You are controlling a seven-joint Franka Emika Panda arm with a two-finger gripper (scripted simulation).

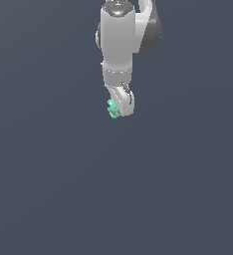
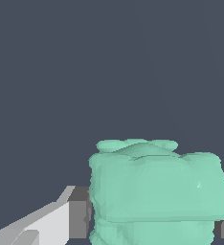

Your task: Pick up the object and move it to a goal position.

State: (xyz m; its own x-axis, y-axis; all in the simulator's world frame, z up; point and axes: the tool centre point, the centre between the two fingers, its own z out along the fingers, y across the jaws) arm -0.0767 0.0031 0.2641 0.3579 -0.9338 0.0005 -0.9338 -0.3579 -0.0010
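The object [image 1: 112, 109] is a small mint-green lumpy item at the tip of my white arm in the exterior view. In the wrist view the object [image 2: 157, 189] fills the space between my two grey finger pads [image 2: 78, 213], which press on its two sides. My gripper [image 1: 117, 110] is shut on it. The arm hangs down from the top of the exterior view, and its hand hides part of the object there. The ground below shows no shadow or contact, so I cannot tell how high the object is.
A plain dark grey-blue surface [image 1: 113, 199] fills the rest of both views. No other thing and no goal marker shows.
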